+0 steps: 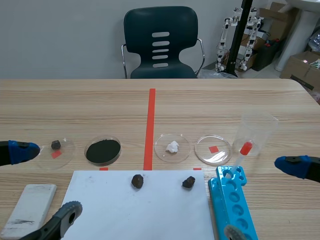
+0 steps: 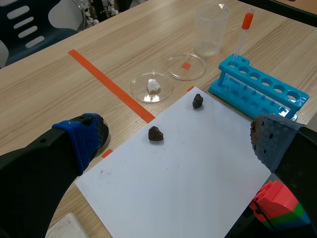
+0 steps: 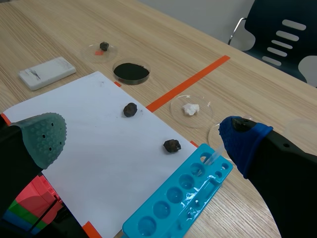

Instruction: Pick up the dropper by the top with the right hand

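I'm holding the right hand (image 1: 260,197) wide open, empty. The dropper (image 1: 246,148) is standing at its 11 o'clock, bulb up for pinching.

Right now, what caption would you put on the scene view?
Red-topped dropper stands in the blue rack; the open right pincer hovers nearby.

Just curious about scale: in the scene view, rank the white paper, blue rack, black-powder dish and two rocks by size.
Largest to smallest:
white paper
blue rack
black-powder dish
Last, left rock and right rock look alike, so neither outranks the other.
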`<move>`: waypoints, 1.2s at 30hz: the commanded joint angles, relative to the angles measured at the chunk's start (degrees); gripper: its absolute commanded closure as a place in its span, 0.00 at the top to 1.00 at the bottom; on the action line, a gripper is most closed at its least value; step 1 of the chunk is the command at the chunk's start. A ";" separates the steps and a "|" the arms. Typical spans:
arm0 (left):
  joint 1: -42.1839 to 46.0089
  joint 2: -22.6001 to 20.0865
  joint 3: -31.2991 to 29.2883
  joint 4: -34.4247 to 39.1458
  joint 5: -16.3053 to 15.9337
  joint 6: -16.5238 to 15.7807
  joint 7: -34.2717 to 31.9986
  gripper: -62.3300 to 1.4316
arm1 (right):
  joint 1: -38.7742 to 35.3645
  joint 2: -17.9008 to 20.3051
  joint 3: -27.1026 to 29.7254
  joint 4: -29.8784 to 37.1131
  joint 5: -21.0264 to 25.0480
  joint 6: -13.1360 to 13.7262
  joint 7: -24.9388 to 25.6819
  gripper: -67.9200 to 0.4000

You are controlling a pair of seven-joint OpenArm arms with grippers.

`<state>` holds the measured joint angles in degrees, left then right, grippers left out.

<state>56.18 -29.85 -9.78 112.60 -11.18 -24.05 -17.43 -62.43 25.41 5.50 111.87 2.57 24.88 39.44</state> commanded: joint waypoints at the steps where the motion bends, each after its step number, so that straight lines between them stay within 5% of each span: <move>1: -0.17 0.15 0.17 0.59 -0.61 0.11 -0.96 1.00 | 0.20 0.15 0.22 0.68 0.68 0.04 1.01 0.96; 21: -0.17 0.15 0.17 0.59 -0.61 0.11 -0.96 1.00 | 0.22 0.15 0.24 0.68 0.87 0.02 0.90 0.96; 29: -0.17 0.15 0.17 0.59 -0.61 0.11 -0.96 1.00 | 0.70 0.13 1.97 -1.03 5.66 -1.31 1.38 0.96; 36: -0.17 0.15 0.17 0.59 -0.61 0.11 -0.94 1.00 | 5.07 -0.22 1.99 -9.35 9.75 -2.82 5.25 0.96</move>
<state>56.18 -29.85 -9.78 112.60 -11.18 -24.05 -17.41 -58.52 25.21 7.05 102.96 11.70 21.82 43.24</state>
